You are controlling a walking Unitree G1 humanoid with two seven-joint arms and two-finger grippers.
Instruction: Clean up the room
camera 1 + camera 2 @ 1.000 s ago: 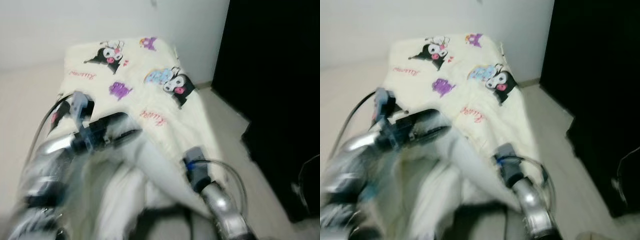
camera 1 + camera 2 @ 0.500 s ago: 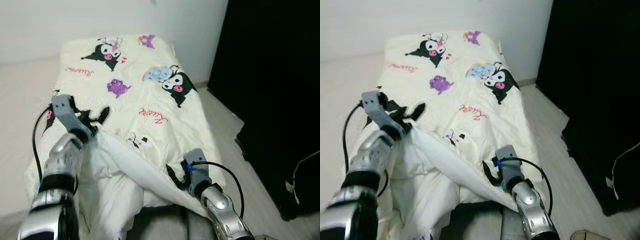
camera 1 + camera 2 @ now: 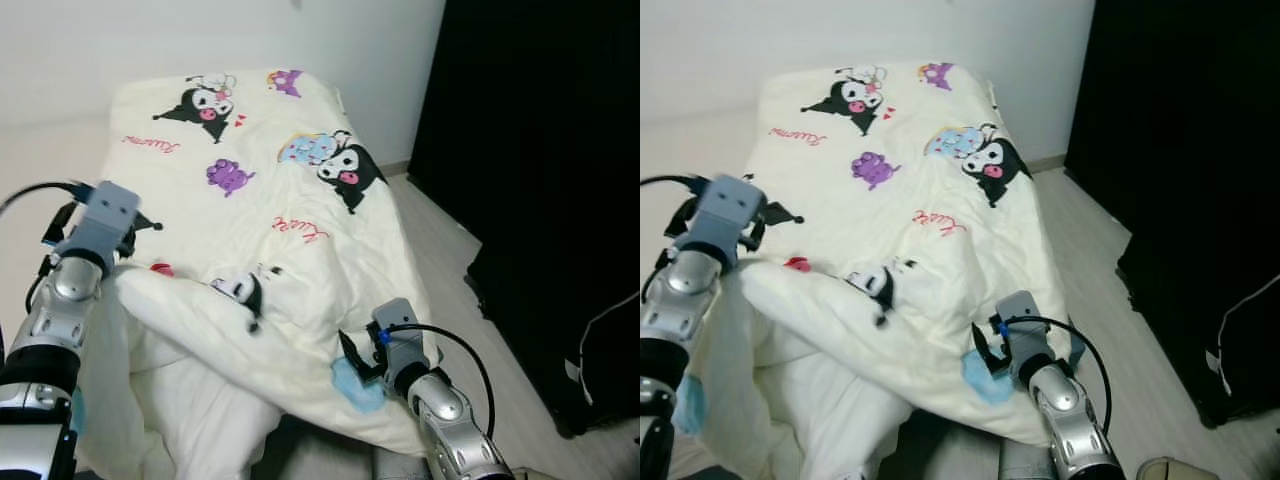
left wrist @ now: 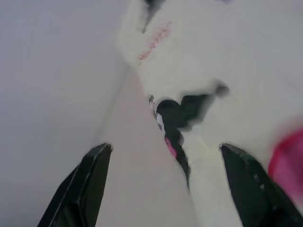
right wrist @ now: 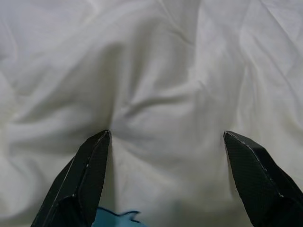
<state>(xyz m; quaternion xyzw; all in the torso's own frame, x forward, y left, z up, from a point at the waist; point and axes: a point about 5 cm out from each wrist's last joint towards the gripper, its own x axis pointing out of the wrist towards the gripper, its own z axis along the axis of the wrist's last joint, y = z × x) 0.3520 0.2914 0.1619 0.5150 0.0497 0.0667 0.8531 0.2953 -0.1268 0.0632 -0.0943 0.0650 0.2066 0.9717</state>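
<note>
Right gripper (image 5: pixel 165 146): fingers spread wide, nothing between them. It sits at the near right edge of the duvet (image 3: pixel 290 215), pointing at wrinkled cream fabric. A light blue patch (image 3: pixel 357 384) of the print lies just beside this gripper, on the fold that hangs over the near end of the bed.

Left gripper (image 4: pixel 163 161): fingers likewise spread apart, nothing between them. It is positioned at the left edge of the duvet, where the fabric meets the pale raised surface beside it. A black and pink cartoon print (image 4: pixel 177 120) lies directly ahead of its fingers.

Duvet: cream, printed with black cartoon characters, purple shapes and red script. It covers the bed from the far wall (image 3: pixel 150 40) to the near end. The far part lies fairly flat. The near part is bunched, with a thick fold running across between the two arms.

A dark area (image 3: pixel 540 150) stands to the right of the bed, across a strip of light floor.
</note>
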